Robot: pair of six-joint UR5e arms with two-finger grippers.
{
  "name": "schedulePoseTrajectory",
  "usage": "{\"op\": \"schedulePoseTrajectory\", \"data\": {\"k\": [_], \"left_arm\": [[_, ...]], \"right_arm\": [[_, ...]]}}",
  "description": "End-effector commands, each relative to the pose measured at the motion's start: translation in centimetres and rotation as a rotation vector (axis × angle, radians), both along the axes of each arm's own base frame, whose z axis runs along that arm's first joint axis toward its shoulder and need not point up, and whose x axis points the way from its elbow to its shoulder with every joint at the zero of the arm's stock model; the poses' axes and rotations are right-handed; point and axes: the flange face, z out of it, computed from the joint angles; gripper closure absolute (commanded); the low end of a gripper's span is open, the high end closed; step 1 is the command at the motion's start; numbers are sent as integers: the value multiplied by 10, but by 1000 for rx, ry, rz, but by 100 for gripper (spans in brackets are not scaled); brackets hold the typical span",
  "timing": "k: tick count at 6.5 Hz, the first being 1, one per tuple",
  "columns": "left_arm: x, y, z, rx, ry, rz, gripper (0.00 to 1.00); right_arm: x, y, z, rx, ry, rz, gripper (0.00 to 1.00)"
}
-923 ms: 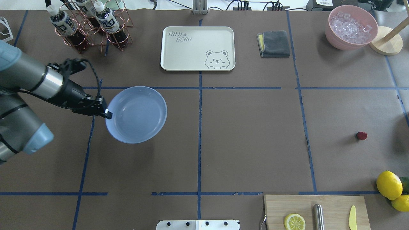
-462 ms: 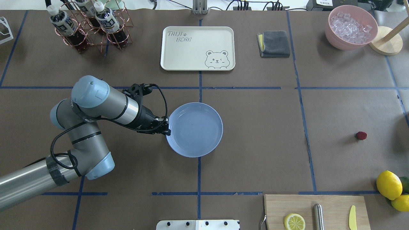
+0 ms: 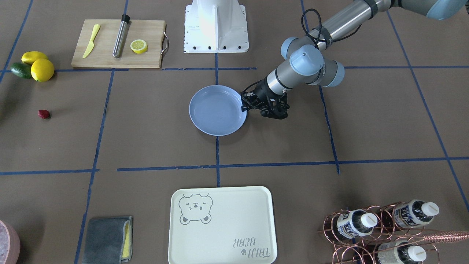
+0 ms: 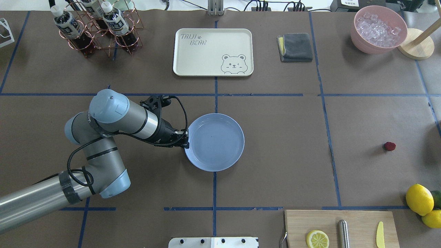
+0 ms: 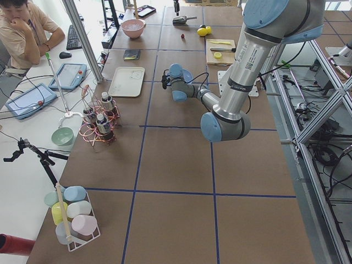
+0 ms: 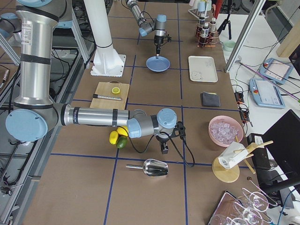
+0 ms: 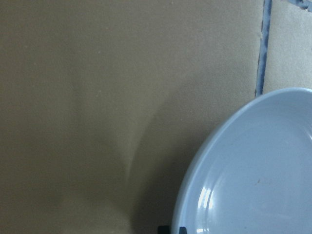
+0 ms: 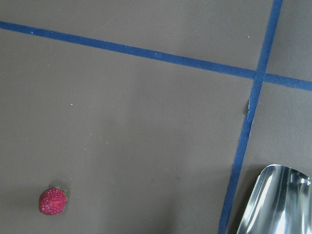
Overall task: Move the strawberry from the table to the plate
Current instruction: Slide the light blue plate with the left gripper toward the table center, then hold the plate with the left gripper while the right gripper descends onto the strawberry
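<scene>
The strawberry [image 4: 389, 146], tiny and dark red, lies on the brown table [image 4: 275, 155] far to the right, alone; the front view shows the strawberry [image 3: 44, 114] below the lemons. The light-blue plate [image 4: 214, 142] is at the table's middle. My left gripper [image 4: 186, 139] is shut on the plate's left rim; the left wrist view shows that rim [image 7: 195, 195] at its fingertips. My right gripper [image 6: 164, 151] shows only in the exterior left and right views, hanging over the table; I cannot tell if it is open. Its wrist camera sees the strawberry [image 8: 52, 201] low on the left.
A cream bear tray [image 4: 213, 51], a grey cloth [image 4: 295, 47], a pink bowl of ice [image 4: 378, 29] and a bottle rack [image 4: 98, 27] line the far side. A cutting board [image 4: 341, 229], lemons [image 4: 419, 199] and a metal scoop [image 6: 152, 167] sit near the right.
My left arm has carried the plate rightwards from the table's left part to its middle. The strawberry has not moved.
</scene>
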Motion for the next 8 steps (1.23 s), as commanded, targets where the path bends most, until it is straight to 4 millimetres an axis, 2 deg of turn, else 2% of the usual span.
{"op": "schedulePoseTrajectory", "data": {"k": [1,2,3,4,5,6,7,8], "left_arm": [[4,1,-1,0,-2,3,91],[4,-1,-1,2,-4,-9,46],[4,0,-2,9,-1,-18,28],[-6,-1,-11,22,22,-21,27],[-21,-8,-22,33,43,-41,27],[-32,-8,-27,38,56,-50,27],[-36,-8,-27,42,59,-56,27],[-40,-10,-30,45,64,-62,27]], "right_arm": [[0,0,-1,1,-1,1,0],[0,-1,-4,3,-3,4,0],[-7,-1,-13,-1,-48,-8,0],[-17,-2,-30,13,-59,-16,0],[-43,0,-50,-23,-58,-11,0],[-68,3,-65,-50,-23,1,0],[-95,10,-73,-42,29,22,0],[-135,26,-80,-41,21,126,0]]}}
